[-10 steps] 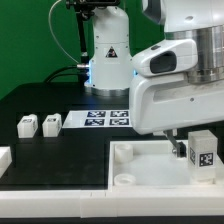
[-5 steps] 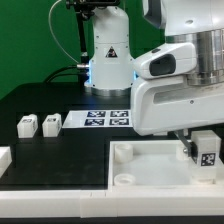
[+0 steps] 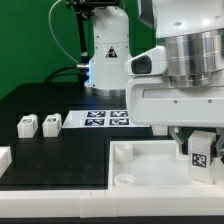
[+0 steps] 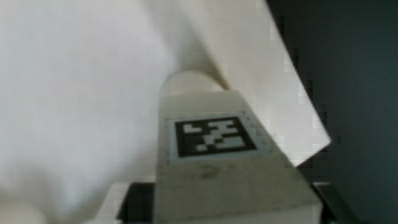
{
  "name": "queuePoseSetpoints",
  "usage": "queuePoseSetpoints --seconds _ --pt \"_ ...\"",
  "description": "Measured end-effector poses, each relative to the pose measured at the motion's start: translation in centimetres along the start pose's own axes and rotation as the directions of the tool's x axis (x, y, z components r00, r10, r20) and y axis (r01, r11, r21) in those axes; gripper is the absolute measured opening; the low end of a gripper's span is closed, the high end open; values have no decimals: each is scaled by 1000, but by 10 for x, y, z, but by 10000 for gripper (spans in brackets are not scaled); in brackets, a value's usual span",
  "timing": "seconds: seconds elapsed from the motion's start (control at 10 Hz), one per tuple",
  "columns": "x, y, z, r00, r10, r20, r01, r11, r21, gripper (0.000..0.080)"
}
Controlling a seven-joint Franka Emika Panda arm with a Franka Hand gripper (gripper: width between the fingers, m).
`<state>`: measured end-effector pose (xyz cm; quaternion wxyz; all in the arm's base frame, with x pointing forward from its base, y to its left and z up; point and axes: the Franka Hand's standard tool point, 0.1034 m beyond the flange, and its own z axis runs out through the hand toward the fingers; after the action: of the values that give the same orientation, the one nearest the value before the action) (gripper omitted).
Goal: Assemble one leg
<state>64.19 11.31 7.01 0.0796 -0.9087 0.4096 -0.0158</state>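
As I set this moment against the picture from a second ago, the arm (image 3: pixel 180 75) has turned its wrist about the upright axis. The white housing that showed me its side now faces me squarely, and its height looks about the same. Below it the tray (image 3: pixel 150 172) lies on the tabletop (image 3: pixel 60 150) and has not shifted. The leg (image 3: pixel 201 150) has turned with the wrist, so its tag (image 3: pixel 201 153) now shows squarely. It also sits a touch further toward the exterior view's left than half a second ago. I read that as the leg being twisted into a corner of the tray directly under the pincer. The socket itself is hidden from me, so I cannot say how far the leg is seated. The pincer (image 3: pixel 198 143) is closed to the width of the leg and grips it by two opposite sides. The wrist view shows the leg (image 4: pixel 214 130) between the dark fingers (image 4: pixel 324 197), tag outward, with white tray beyond. Two spare legs (image 3: pixel 38 124) lie well apart from the pincer, toward the exterior view's left.
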Motion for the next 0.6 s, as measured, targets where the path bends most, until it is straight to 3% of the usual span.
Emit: queuePoseSetpoints --seconds 0.1,0.3,0.4,0.5,0.6 --pt "-2 0 0 988 154 15 -154 988 -1 301" --pt "-7 -2 1 867 495 56 -495 869 -5 301" --pt "-8 -3 1 827 559 55 -560 829 -4 301" --pt "-8 -3 1 840 540 55 -541 841 -4 301" --pt "-9 -3 2 861 505 55 -506 863 -2 372"
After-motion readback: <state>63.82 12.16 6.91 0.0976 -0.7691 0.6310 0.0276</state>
